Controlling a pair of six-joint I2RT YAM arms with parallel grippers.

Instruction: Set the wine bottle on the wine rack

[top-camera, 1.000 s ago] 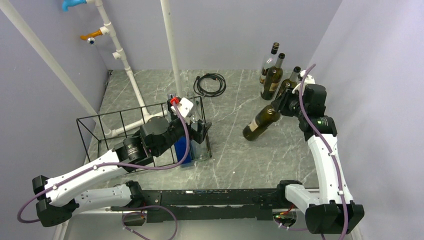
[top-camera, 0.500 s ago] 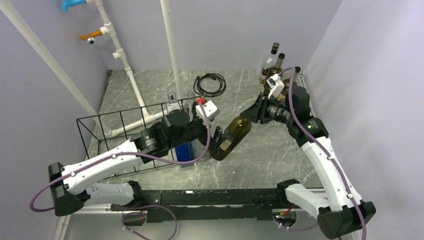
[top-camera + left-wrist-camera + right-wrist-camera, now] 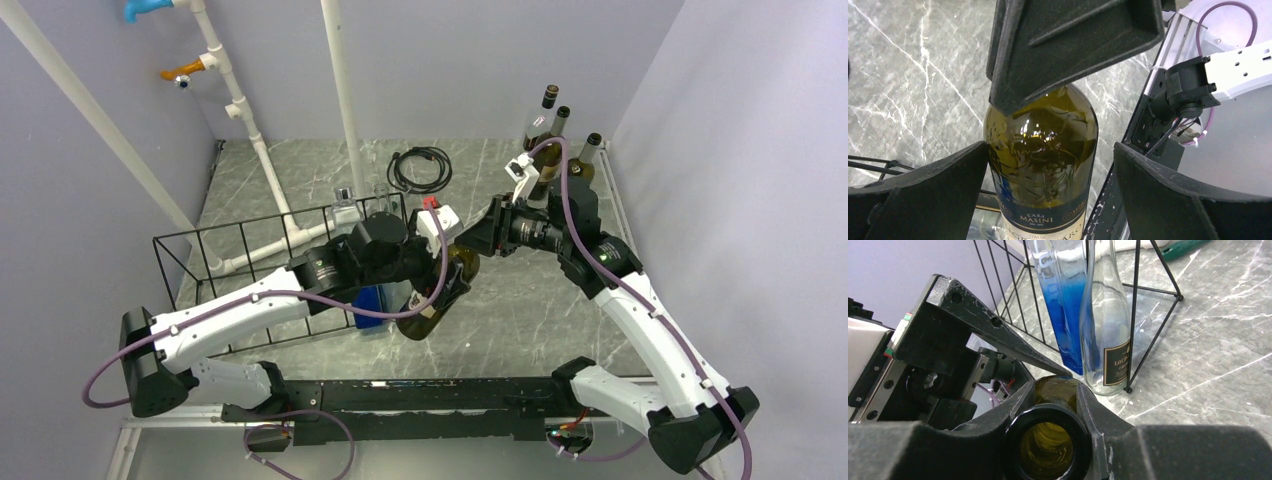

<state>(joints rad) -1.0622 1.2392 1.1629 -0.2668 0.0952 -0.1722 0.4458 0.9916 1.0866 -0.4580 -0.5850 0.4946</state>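
Note:
A dark green wine bottle (image 3: 437, 303) hangs tilted above the table centre. My right gripper (image 3: 480, 240) is shut on its neck; the right wrist view looks into the bottle's mouth (image 3: 1045, 445) between the jaws (image 3: 1053, 386). My left gripper (image 3: 449, 287) is open and straddles the bottle's body (image 3: 1040, 150). Its left finger (image 3: 923, 192) is close against the glass and its right finger (image 3: 1188, 192) stands apart. The black wire wine rack (image 3: 240, 250) stands at the left, with its end panel (image 3: 1135, 315) in the right wrist view.
A blue bottle (image 3: 1063, 310) and a clear bottle (image 3: 1105, 330) stand inside the rack's near end. Three more bottles (image 3: 548, 130) stand at the back right. A coiled black cable (image 3: 420, 168) lies at the back. White pipes (image 3: 262, 150) run behind the rack.
My right gripper has carried the bottle leftward from the right side to the centre. My left arm has swung right from the rack, and its open jaws now sit around the bottle's body.

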